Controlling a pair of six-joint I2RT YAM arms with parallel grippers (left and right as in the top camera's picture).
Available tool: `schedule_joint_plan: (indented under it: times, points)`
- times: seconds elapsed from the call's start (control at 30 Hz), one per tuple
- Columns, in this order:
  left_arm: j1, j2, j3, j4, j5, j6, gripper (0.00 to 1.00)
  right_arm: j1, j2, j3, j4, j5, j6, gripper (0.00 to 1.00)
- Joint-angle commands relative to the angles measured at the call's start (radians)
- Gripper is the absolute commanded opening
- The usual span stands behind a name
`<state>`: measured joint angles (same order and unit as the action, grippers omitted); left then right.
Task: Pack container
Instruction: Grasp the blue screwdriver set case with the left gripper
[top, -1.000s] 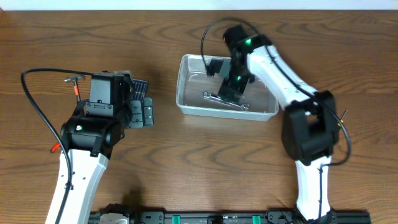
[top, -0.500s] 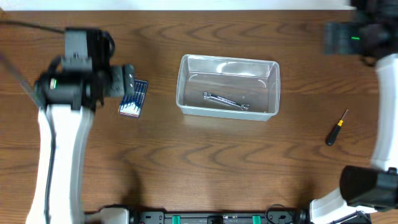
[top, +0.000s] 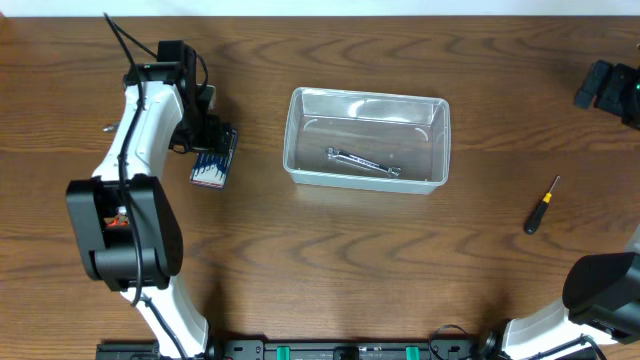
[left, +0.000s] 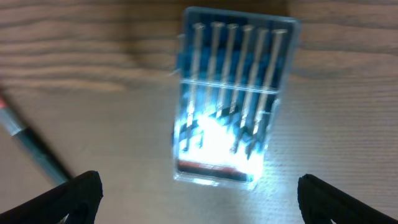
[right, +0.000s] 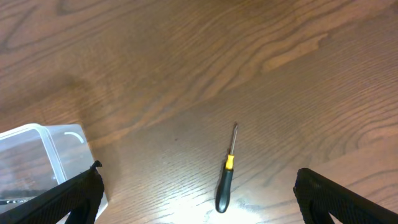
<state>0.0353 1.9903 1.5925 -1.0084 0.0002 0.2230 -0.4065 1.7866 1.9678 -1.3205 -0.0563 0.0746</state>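
Observation:
The clear container (top: 366, 96) stands mid-table with a metal wrench (top: 363, 161) lying inside it. A corner of the container (right: 37, 162) shows at the left of the right wrist view. My left gripper (top: 203, 133) hovers open over the far end of a blue case of screwdrivers (top: 213, 162). In the left wrist view the blue case (left: 230, 99) lies ahead of the left gripper (left: 199, 193), not between the fingers. My right gripper (top: 603, 88) is at the far right edge, open. A black-and-yellow screwdriver (right: 226, 177) lies on the table below the right gripper (right: 199, 186).
The same screwdriver (top: 541, 205) lies right of the container in the overhead view. A thin grey tool with a red tip (left: 28, 146) lies left of the blue case. A red-handled tool also lies at the left, partly under my left arm; the rest is bare wooden tabletop.
My right gripper has left the container, where the wrench now lies, and swung out to the far right edge. My left arm has moved a little toward the far side, still over the blue case.

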Motion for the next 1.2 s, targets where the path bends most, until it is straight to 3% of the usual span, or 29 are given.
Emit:
schedule_joint_plan:
  times: [0.0, 0.23, 0.77, 1.17]
  points:
    - [-0.002, 0.008, -0.001, 0.014, 0.08, 0.077, 0.98, 0.001, 0.0, -0.003, -0.006, -0.015, -0.002, 0.99]
    - [-0.002, 0.059, -0.021, 0.084, 0.079, 0.091, 0.98, 0.001, 0.0, -0.003, -0.008, -0.016, -0.013, 0.99]
    - [-0.002, 0.202, -0.022, 0.095, 0.079, 0.071, 0.98, 0.001, -0.001, -0.003, -0.012, -0.015, -0.025, 0.99]
    - [-0.002, 0.216, -0.023, 0.087, 0.079, 0.071, 1.0, 0.001, 0.0, -0.003, -0.018, -0.015, -0.027, 0.99]
